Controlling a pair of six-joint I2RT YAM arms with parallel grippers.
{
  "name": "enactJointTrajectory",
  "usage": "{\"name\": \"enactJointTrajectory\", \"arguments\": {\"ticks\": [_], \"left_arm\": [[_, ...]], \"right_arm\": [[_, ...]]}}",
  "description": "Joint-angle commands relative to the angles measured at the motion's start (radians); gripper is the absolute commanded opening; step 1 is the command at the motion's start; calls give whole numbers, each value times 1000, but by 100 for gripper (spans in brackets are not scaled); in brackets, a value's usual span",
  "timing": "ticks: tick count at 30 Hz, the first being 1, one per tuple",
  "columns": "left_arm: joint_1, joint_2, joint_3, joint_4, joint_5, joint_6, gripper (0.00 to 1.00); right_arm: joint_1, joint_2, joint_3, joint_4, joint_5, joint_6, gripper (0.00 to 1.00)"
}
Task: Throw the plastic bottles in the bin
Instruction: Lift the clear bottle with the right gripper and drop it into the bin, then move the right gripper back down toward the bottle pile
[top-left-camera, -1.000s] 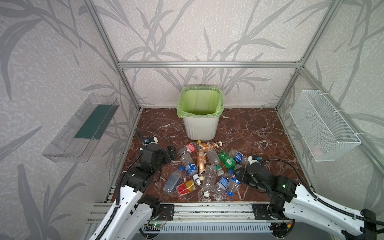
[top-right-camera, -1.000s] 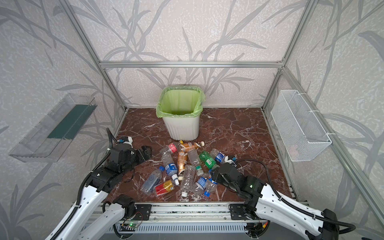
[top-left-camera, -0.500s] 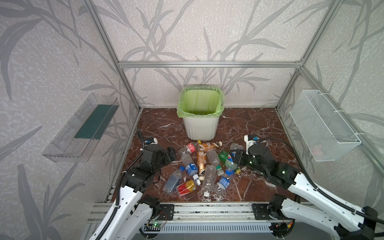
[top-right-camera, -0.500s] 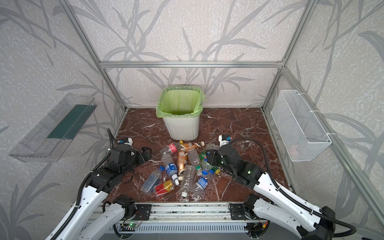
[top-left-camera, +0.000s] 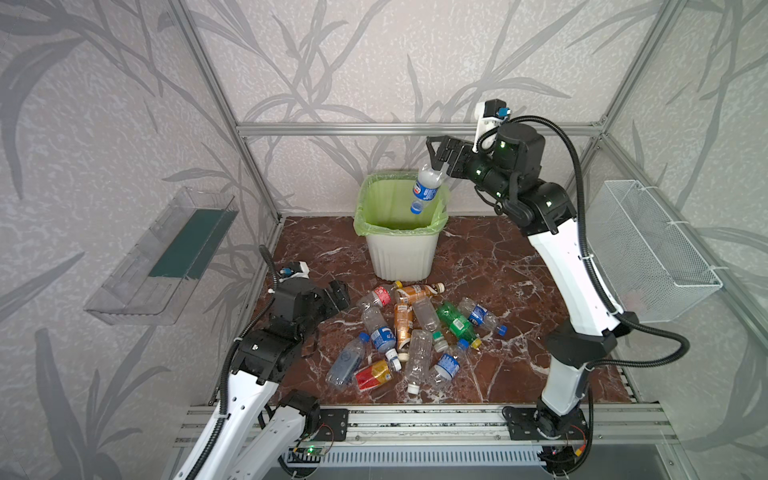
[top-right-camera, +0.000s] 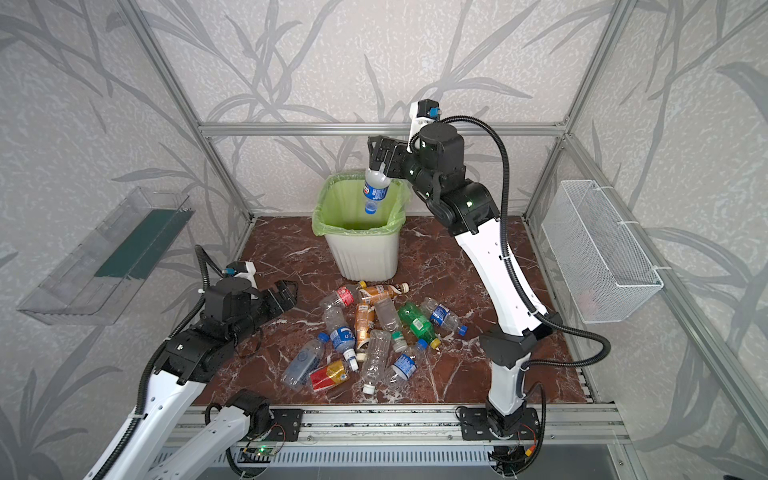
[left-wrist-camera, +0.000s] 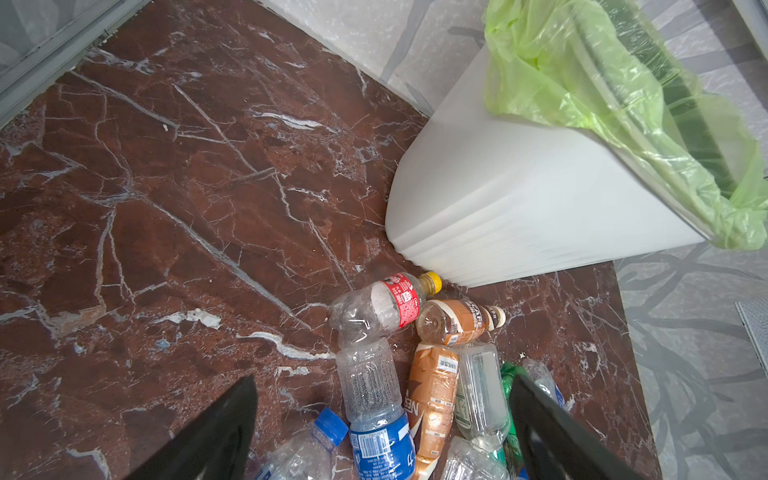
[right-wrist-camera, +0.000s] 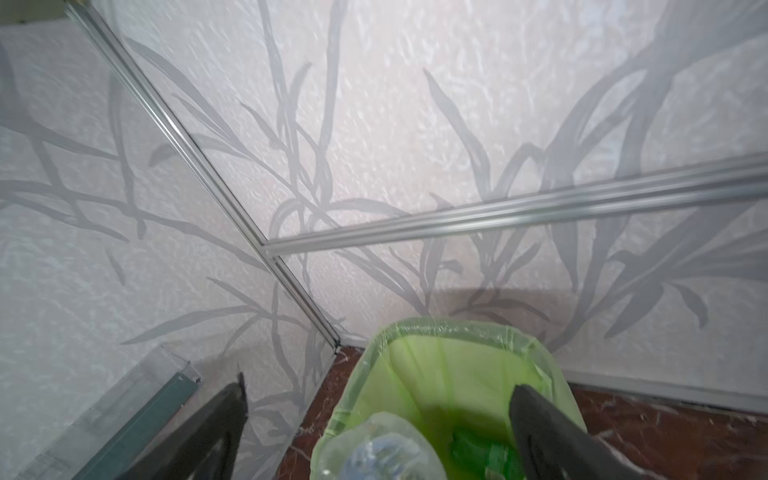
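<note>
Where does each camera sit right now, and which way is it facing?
Top views: high at the front, looking down toward the back wall; both arms, the bottle pile and the bin show.
Left wrist: low on the left arm, facing the pile and the bin's side; shows the left gripper, fingers spread.
Right wrist: raised over the bin, facing its mouth and the back corner; shows the right gripper, fingers spread, a clear bottle between them.
Shared: the bin appears in every view.
</note>
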Motion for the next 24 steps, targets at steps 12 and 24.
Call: {"name": "enactJointTrajectory", "arguments": {"ticks": [12,24], "left_arm": [[20,-51,-143,-2,22,-7,95],[20,-95,-229,-45,130,-65,93]], "right_arm": [[-57,-844,-1400,151,33,109,96],[-39,-913,-1760,266,-102,308,91]]}}
